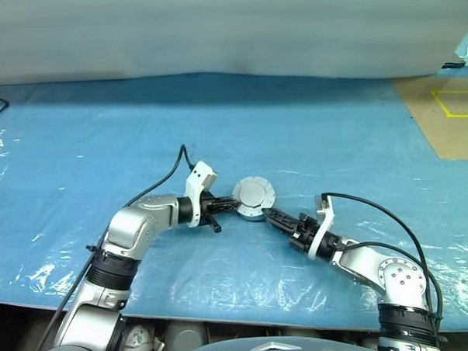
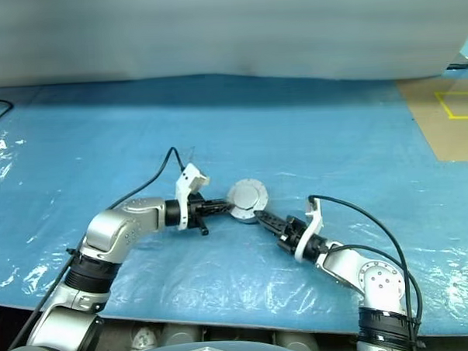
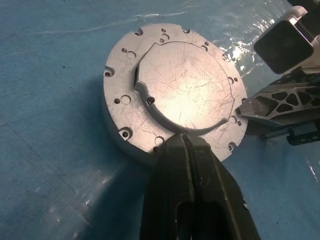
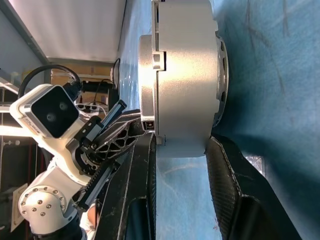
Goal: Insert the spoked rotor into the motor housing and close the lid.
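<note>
Round grey motor housing (image 1: 254,199) on blue sheet, smooth lid (image 3: 187,90) closed on top, lying flat

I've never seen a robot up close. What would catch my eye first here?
Probably the round grey motor housing in the middle of the blue sheet, its lid closed on top. Both black grippers meet at it: the left gripper, shut, touches its edge, while the right gripper is slightly open at its rim.

Blue crinkled sheet (image 1: 309,125), tan floor (image 1: 449,127) with yellow tape (image 1: 447,104)
</note>
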